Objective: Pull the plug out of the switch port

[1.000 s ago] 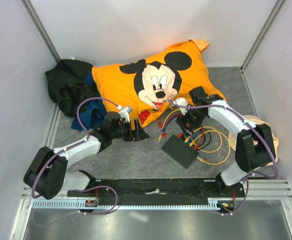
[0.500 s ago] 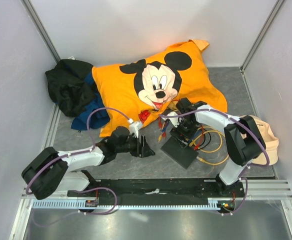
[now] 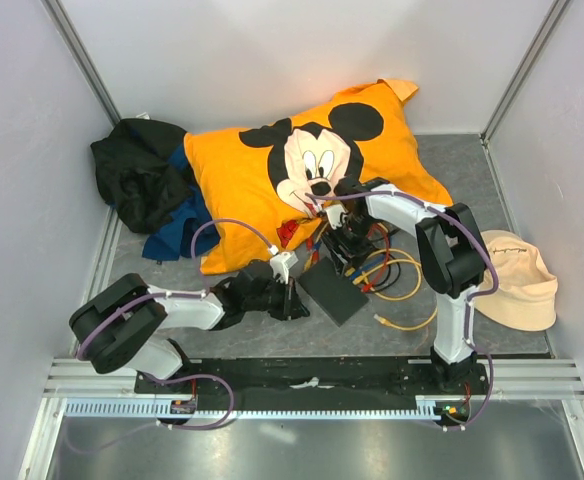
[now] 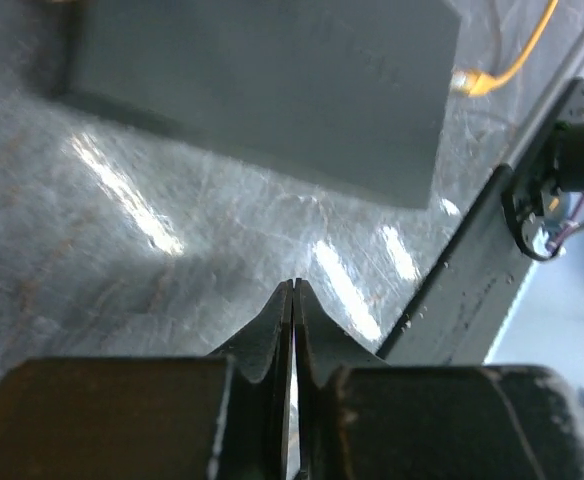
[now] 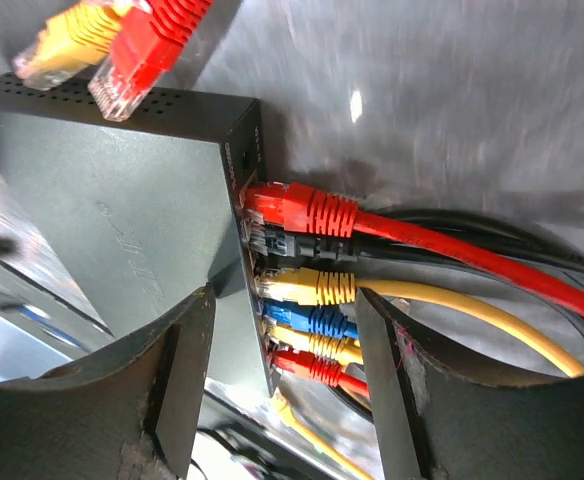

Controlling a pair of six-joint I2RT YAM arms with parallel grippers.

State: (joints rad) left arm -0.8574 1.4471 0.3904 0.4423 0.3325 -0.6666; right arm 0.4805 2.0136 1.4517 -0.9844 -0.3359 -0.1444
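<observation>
The switch [image 3: 332, 292] is a flat dark box lying on the grey floor. Several plugs sit in its row of ports: red [image 5: 302, 210], black [image 5: 297, 243], yellow [image 5: 312, 287], blue [image 5: 317, 320], then another yellow and another red. My right gripper [image 5: 284, 300] is open and straddles that port edge, with the yellow and blue plugs between its fingers [image 5: 397, 360]; it touches none that I can see. My left gripper [image 4: 294, 288] is shut on nothing, its tips on the floor just short of the switch's [image 4: 272, 80] near side.
An orange Mickey pillow [image 3: 312, 160] lies behind the switch, with a black cloth heap [image 3: 137, 180] and a blue cloth [image 3: 177, 235] to its left. A beige hat [image 3: 517, 285] lies at the right. Loose yellow and red plugs [image 5: 102, 45] and cable loops [image 3: 402, 320] surround the switch.
My left gripper has moved right and nearer, up to the switch, and has shut. My right gripper has moved left over the ports, its jaws narrowing. The switch sits slightly further left.
</observation>
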